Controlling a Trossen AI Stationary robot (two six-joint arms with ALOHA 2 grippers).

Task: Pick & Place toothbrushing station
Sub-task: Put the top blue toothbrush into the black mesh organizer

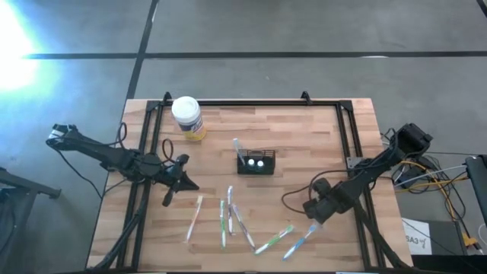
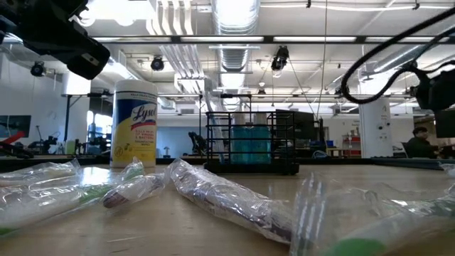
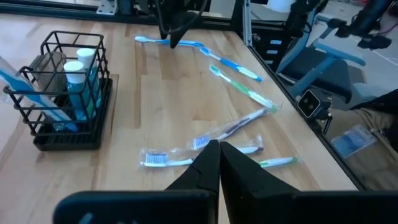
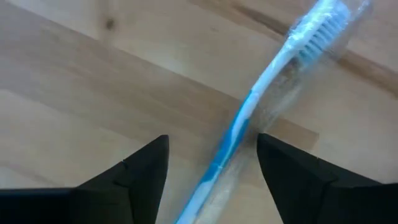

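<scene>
grey concrete floor surrounds a wooden tabletop [image 1: 304, 152] edged by a black frame. near the tabletop's middle sits the toothbrushing station [image 1: 255, 163], a small black wire box, upright; inside it stand two white-capped teal tubes and a wrapped toothbrush leaning out one side. toward the far left corner stands one round jar [image 1: 187, 117] with a white lid and yellow label, well apart from the station. on the near side of the station lie loose toothbrushes [image 1: 230, 217] in clear wrappers, about six, though overlap makes an exact count hard. one of them, a blue toothbrush [image 4: 249, 121], lies flat on the wood at the near right. the right hand [image 4: 211, 171] hovers just over it with fingers spread wide, one on each side of the handle, not gripping it. the left hand [image 1: 168, 199] is pressed closed and empty, poised above the wood left of the loose toothbrushes.
</scene>
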